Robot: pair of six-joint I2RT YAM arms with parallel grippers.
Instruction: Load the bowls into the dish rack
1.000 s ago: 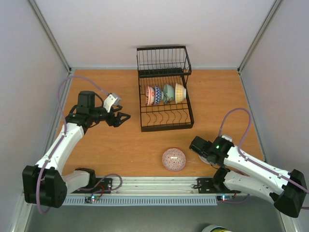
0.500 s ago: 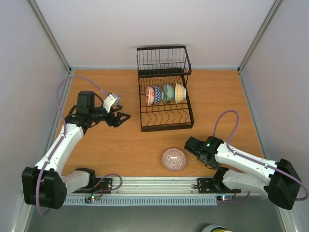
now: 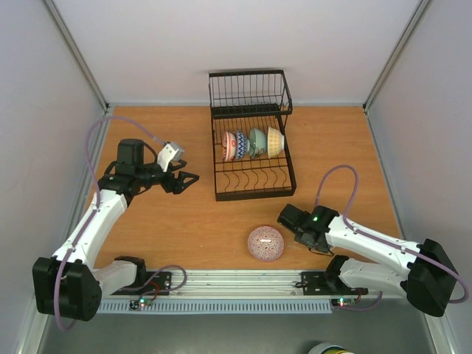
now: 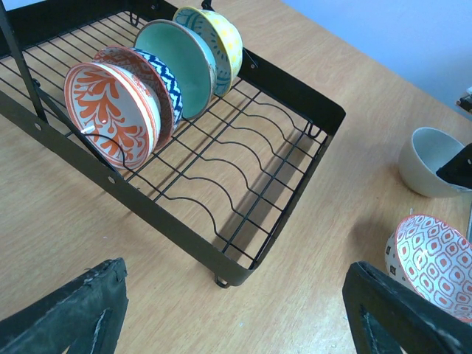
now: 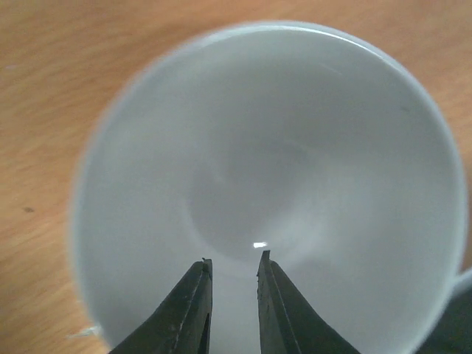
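Several bowls stand on edge in the black dish rack [image 3: 254, 195]: red-patterned [image 3: 230, 146], blue-patterned, pale green [image 3: 256, 141] and yellow [image 3: 275, 140]. The left wrist view shows the same rack [image 4: 295, 85] and row of bowls [image 4: 110, 114]. A red-patterned bowl [image 3: 265, 243] sits on the table near the front edge. Beside it is a plain white bowl [image 4: 431, 158], mostly hidden under my right arm in the top view. My right gripper [image 5: 232, 259] hangs over the white bowl's inside [image 5: 295, 147], jaws a narrow gap apart with nothing between them. My left gripper [image 3: 193, 178] is wide open, left of the rack.
The rack's upright wire basket [image 3: 249, 92] stands at the back against the wall. Grey walls close the table on the left, right and back. A metal rail [image 3: 236, 284] with the arm bases runs along the near edge.
My right arm has swung left, over the white bowl and closer to the red-patterned one, and its jaws have narrowed. The left arm has not moved.
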